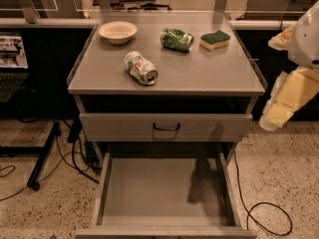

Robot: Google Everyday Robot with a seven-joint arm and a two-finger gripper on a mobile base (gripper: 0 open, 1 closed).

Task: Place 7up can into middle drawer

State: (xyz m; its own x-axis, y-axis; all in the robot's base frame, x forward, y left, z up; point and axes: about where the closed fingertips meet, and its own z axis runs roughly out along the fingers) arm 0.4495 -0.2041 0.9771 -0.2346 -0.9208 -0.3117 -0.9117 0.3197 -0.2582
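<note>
Soft overhead light spreads evenly over the surface, with a pale sheen along its far edge and a glint on the silver end of the 7up can. Deep shadow fills the gap under the near edge, and another darkens the right side of the open middle drawer. The gripper, beyond the right edge, looks pale yellow and brightly lit.
</note>
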